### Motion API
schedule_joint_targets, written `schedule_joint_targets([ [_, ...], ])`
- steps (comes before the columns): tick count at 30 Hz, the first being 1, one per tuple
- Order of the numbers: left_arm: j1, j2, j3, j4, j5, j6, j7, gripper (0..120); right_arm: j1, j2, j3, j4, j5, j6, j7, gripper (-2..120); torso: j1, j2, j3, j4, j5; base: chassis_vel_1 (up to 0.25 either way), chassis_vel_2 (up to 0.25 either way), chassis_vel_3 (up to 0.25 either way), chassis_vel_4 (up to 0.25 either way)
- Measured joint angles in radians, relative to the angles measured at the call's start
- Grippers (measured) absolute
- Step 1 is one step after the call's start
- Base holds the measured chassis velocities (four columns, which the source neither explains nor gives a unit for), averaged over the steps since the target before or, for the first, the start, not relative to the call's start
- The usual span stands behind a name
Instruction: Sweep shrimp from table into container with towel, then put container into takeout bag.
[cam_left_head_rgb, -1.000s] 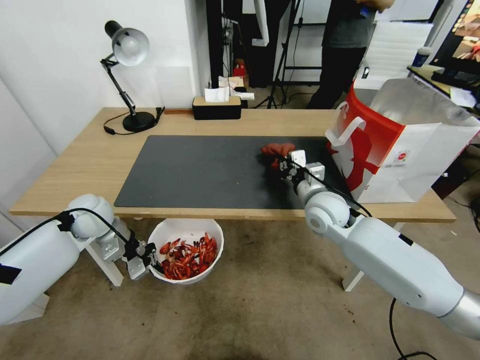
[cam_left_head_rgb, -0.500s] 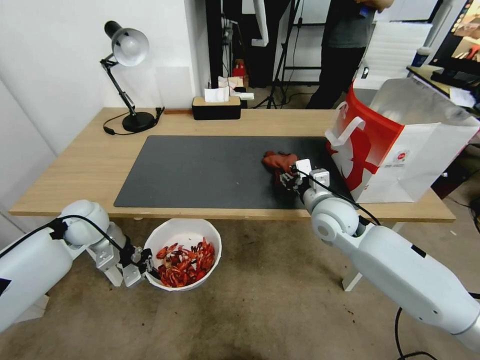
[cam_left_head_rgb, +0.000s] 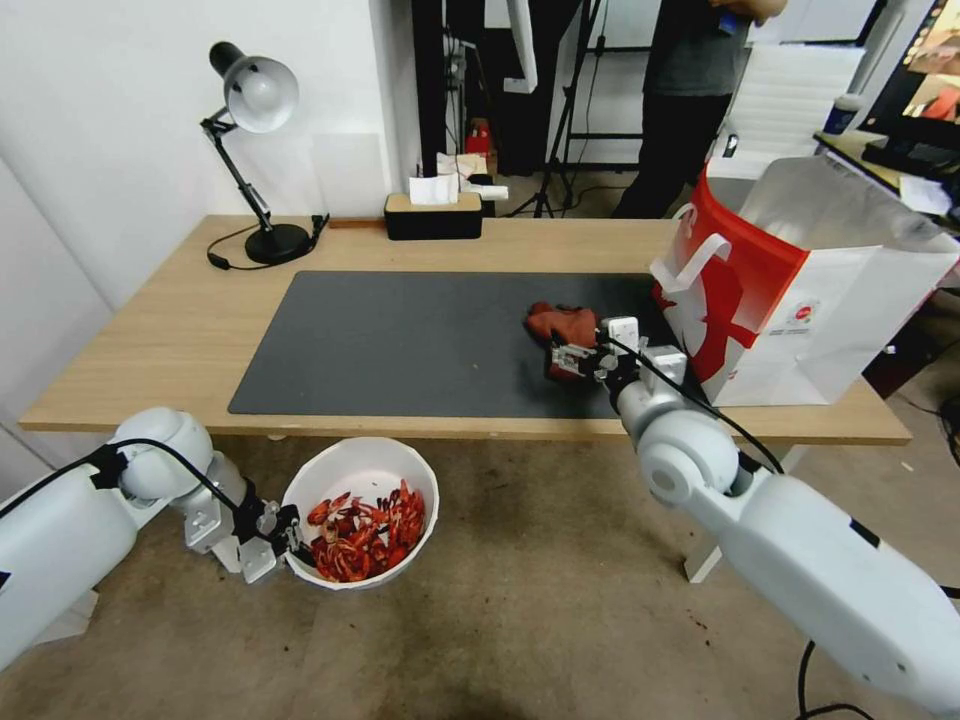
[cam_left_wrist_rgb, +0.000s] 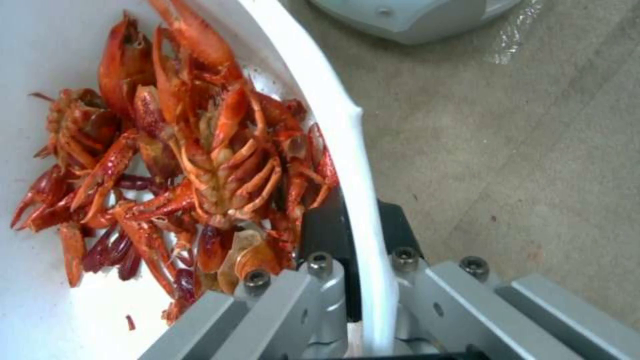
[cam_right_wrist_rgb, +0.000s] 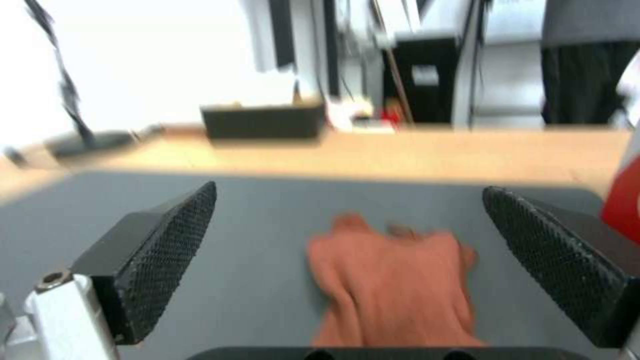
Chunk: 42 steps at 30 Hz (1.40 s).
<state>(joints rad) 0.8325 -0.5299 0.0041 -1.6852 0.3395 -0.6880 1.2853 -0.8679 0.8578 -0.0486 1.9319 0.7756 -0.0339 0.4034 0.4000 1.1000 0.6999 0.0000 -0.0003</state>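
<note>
Left gripper (cam_left_head_rgb: 283, 540) pinches the bowl (cam_left_head_rgb: 350, 465) rim, one finger inside the wall, one outside, holding it below the table (cam_left_head_rgb: 180, 330) edge, above the floor. Shrimp (cam_left_head_rgb: 362, 530) heaped inside the bowl, pressing against the inner finger in the left wrist view (cam_left_wrist_rgb: 200, 165). Right gripper (cam_left_head_rgb: 574, 358) sits over the mat (cam_left_head_rgb: 400, 340), fingers spread wide, nothing between them; towel (cam_left_head_rgb: 560, 322) lies crumpled on the mat just beyond it, close to the bag (cam_left_head_rgb: 800, 290). Bag stands open at the table's right end, foil lining showing.

Risks, as a judgement: bowl hangs from a single thin-rim pinch, load off to one side, so it could tilt or slip and dump shrimp on the floor. Lifting it past the table edge could knock the rim. Bag mouth looks not much wider than the bowl; a handle strap or the soft paper wall could catch it and tip the bag.

Writing: small red logo on the bag's white side, too small to read. No other legible text.
</note>
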Motion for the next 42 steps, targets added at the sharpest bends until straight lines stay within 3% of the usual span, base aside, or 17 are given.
schedule_joint_targets([
  [6, 0.035, 0.025, -0.008, -0.034, 0.004, -0.008, -0.016, 0, -0.194, 0.021, 0.121, 0.066, -0.069, 0.126, -0.077, 100, 0.000, 0.000, 0.000, -0.0002, -0.0001, 0.000, 0.000, 0.000, 0.000],
  [9, 0.107, 0.044, -0.047, -0.089, 0.016, -0.026, -0.026, 0, -0.324, 0.052, 0.202, 0.111, -0.121, 0.179, -0.105, 100, 0.000, 0.000, 0.000, 0.0001, -0.0002, 0.000, 0.000, 0.000, 0.000],
  [13, 0.162, 0.070, -0.078, -0.156, 0.016, -0.030, -0.035, 0, -0.403, 0.083, 0.240, 0.146, -0.161, 0.202, -0.118, 100, 0.000, 0.000, 0.000, 0.0002, 0.0000, 0.000, 0.000, 0.000, 0.000],
  [17, 0.174, 0.097, -0.086, -0.200, 0.004, -0.027, -0.040, 0, -0.433, 0.095, 0.245, 0.151, -0.182, 0.212, -0.125, 100, 0.000, 0.000, 0.000, 0.0001, -0.0001, 0.000, 0.000, 0.000, 0.000],
  [19, 0.179, 0.181, -0.093, -0.303, -0.036, 0.002, -0.050, 0, -0.460, 0.116, 0.244, 0.148, -0.212, 0.222, -0.131, 100, 0.000, 0.000, 0.000, 0.0000, 0.0003, 0.000, 0.000, 0.000, 0.000],
  [20, 0.179, 0.181, -0.093, -0.303, -0.036, 0.002, -0.050, 0, -0.460, 0.116, 0.244, 0.148, -0.212, 0.222, -0.131, 100, 0.000, 0.000, 0.000, 0.0000, 0.0003, 0.000, 0.000, 0.000, 0.000],
  [21, 0.170, 0.220, -0.097, -0.350, -0.066, 0.019, -0.056, 0, -0.463, 0.125, 0.239, 0.146, -0.219, 0.222, -0.132, 100, 0.000, 0.000, 0.000, 0.0001, 0.0005, 0.000, 0.000, 0.000, 0.000],
  [22, 0.170, 0.220, -0.097, -0.350, -0.066, 0.019, -0.056, 0, -0.463, 0.125, 0.239, 0.146, -0.219, 0.222, -0.132, 100, 0.000, 0.000, 0.000, 0.0001, 0.0005, 0.000, 0.000, 0.000, 0.000],
  [25, 0.122, 0.286, -0.112, -0.422, -0.142, 0.051, -0.068, 0, -0.464, 0.139, 0.231, 0.142, -0.228, 0.222, -0.132, 100, 0.000, 0.000, 0.000, 0.0000, 0.0004, 0.000, 0.000, 0.000, 0.000],
  [29, 0.062, 0.327, -0.126, -0.437, -0.203, 0.085, -0.092, 0, -0.464, 0.144, 0.232, 0.142, -0.229, 0.222, -0.131, 100, 0.000, 0.000, 0.000, -0.0001, 0.0005, 0.000, 0.000, 0.000, 0.000],
  [39, -0.067, 0.333, -0.118, -0.336, -0.357, 0.140, -0.111, 0, -0.491, 0.159, 0.253, 0.161, -0.234, 0.219, -0.130, 100, 0.000, 0.000, 0.000, 0.0002, -0.0002, 0.000, 0.000, 0.000, 0.000],
  [42, -0.149, 0.329, -0.097, -0.314, -0.422, 0.173, -0.117, 0, -0.572, 0.189, 0.275, 0.176, -0.288, 0.252, -0.137, 100, 0.000, 0.000, 0.000, -0.0002, 0.0002, 0.000, 0.000, 0.000, 0.000],
])
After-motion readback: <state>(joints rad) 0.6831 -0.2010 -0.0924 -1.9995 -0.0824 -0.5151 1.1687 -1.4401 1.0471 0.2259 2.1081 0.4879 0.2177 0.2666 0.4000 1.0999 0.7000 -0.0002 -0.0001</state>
